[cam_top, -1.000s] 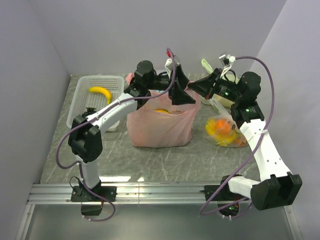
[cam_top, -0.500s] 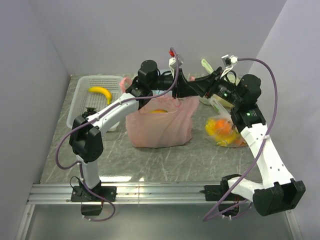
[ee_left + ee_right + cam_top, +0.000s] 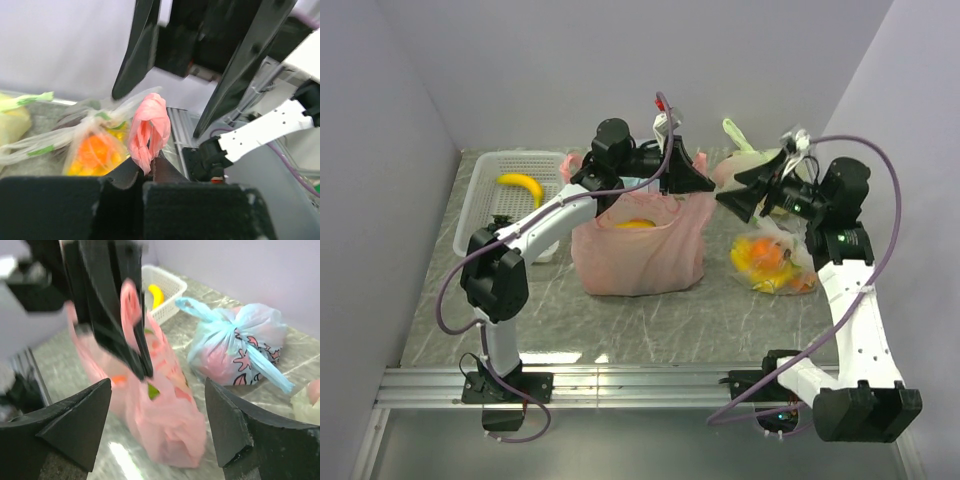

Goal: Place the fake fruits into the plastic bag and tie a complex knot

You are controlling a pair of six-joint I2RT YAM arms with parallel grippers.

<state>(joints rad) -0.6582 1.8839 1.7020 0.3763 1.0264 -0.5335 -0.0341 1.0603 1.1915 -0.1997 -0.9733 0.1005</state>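
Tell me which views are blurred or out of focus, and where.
Top external: sharp except for the blurred right gripper, evenly lit, pale glare on the table near its front edge. Left wrist: the pink handle is fairly clear; the right gripper is smeared. Right wrist: the left gripper is blurred; the blue bag is sharper.

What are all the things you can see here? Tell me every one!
plastic bag: one, pink, middle of the table
fruit: several showing, yellow-orange and green, in the plastic bag
banana: one, yellow, in the basket
basket: one, white, back left
blue bag: one, light blue with pink prints, knotted, behind the plastic bag
clear bag: one, see-through, orange and yellow fruit inside, right of the plastic bag
pale bag: one, pale with a green handle, back right
table: one, grey marble
left gripper: one, black, shut on the plastic bag's handle
right gripper: one, black, open, empty
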